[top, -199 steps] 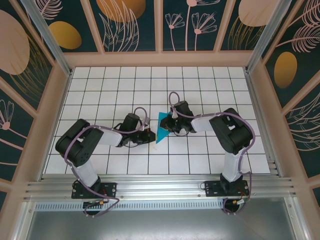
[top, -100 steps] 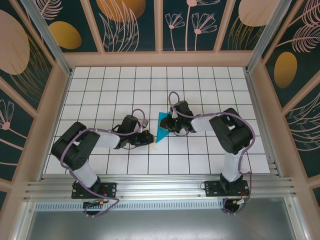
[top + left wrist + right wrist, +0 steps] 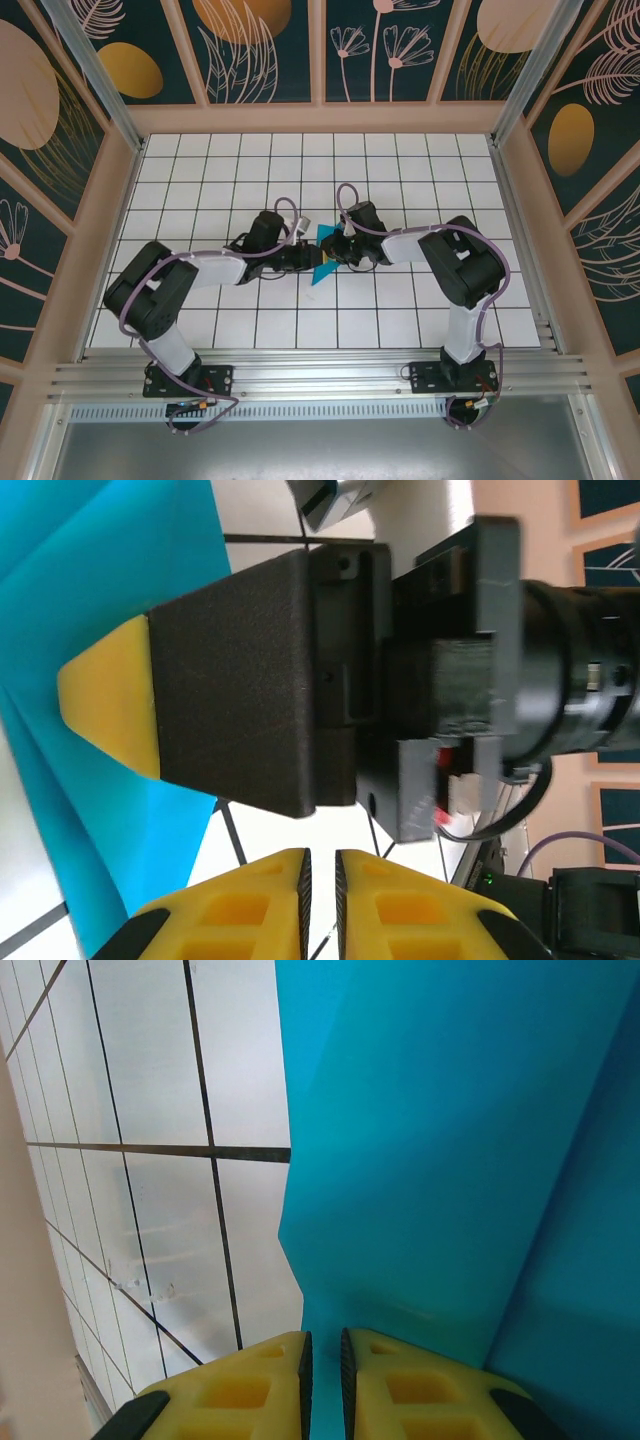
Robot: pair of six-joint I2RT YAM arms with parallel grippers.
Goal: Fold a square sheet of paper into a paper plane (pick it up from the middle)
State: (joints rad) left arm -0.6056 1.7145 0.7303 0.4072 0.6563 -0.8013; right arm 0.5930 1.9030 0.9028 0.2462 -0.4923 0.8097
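Pads [image 3: 250, 1390] of your right gripper [image 3: 322, 1348] stand slightly apart at the square sheet of paper [image 3: 430, 1140], already folded into a narrower creased teal shape. A thin strip of teal runs into the slit between them.

Your left gripper [image 3: 320, 865] is drawn almost together just beside the sheet [image 3: 100, 560], with a hairline gap between its yellow fingers [image 3: 240, 910]. No teal shows in that gap. It is not pinching the sheet. Straight ahead of it, one yellow-tipped black finger [image 3: 105, 705] of your right gripper lies across the teal surface.

From above, the two grippers meet over the sheet [image 3: 324, 236], the left gripper [image 3: 303, 259] on its left side and the right gripper [image 3: 338, 252] on its right. Teal corners poke out behind and in front of them. The gridded white table [image 3: 200, 180] spreads out around the sheet on every side.
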